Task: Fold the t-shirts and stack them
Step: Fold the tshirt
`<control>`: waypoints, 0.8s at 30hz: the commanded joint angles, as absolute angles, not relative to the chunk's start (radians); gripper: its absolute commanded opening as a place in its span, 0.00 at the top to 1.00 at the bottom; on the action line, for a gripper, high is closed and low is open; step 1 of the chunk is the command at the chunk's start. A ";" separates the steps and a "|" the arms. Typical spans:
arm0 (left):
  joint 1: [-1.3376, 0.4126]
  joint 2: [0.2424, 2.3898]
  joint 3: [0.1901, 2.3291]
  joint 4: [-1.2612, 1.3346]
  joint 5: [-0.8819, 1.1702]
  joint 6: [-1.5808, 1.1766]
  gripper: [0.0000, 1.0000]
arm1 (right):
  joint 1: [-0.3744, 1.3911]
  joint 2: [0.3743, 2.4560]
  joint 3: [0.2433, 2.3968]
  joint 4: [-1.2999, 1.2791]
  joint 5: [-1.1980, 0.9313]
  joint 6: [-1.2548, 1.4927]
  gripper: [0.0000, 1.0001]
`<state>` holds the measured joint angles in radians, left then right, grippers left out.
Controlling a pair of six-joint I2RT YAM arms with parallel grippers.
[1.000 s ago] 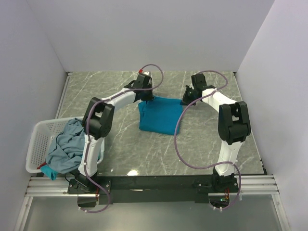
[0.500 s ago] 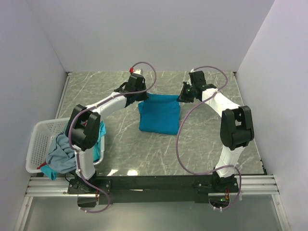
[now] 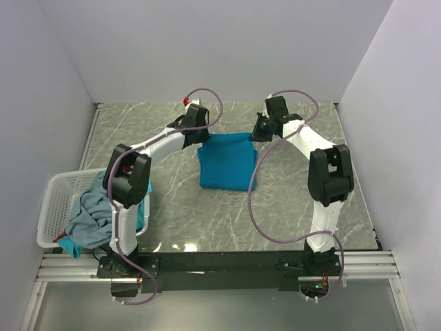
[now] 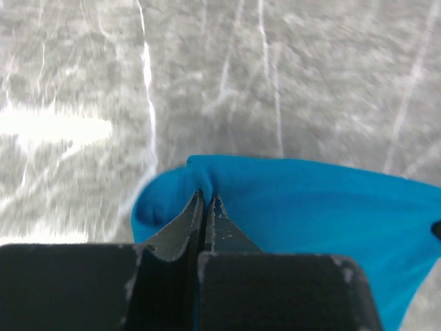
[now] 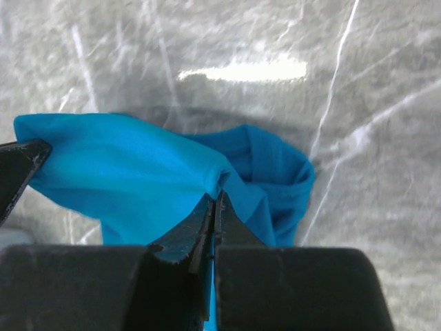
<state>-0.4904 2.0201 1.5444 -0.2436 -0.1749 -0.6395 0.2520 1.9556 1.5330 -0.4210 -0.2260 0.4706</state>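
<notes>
A bright teal-blue t-shirt (image 3: 227, 162) lies partly folded on the grey marble table, its far edge lifted. My left gripper (image 3: 200, 140) is shut on the shirt's far left corner (image 4: 200, 183). My right gripper (image 3: 255, 136) is shut on its far right corner (image 5: 207, 172). In the left wrist view my gripper (image 4: 207, 200) pinches a fold of the blue cloth. In the right wrist view my gripper (image 5: 215, 198) does the same, with a bunched sleeve to its right. Grey-blue and teal shirts (image 3: 93, 214) lie heaped in the basket.
The white lattice basket (image 3: 52, 207) stands at the table's left edge, near the left arm's base. White walls close in the left, back and right. A black rail runs along the near edge.
Both grippers have moved toward the back wall, carrying the shirt's far edge with them. The blue cloth still lies about as long front to back. The left arm stretched out.
</notes>
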 commanded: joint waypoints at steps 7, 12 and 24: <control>-0.457 2.154 1.684 -0.290 -0.153 -0.614 0.83 | 0.250 2.118 1.695 -0.496 -0.150 0.494 0.88; -0.454 2.125 1.669 -0.287 -0.149 -0.606 0.35 | 0.250 2.149 1.762 -0.537 -0.175 0.471 0.37; -0.457 1.754 1.344 -0.216 -0.061 -0.660 0.01 | 0.282 1.741 1.369 -0.405 -0.132 0.489 0.13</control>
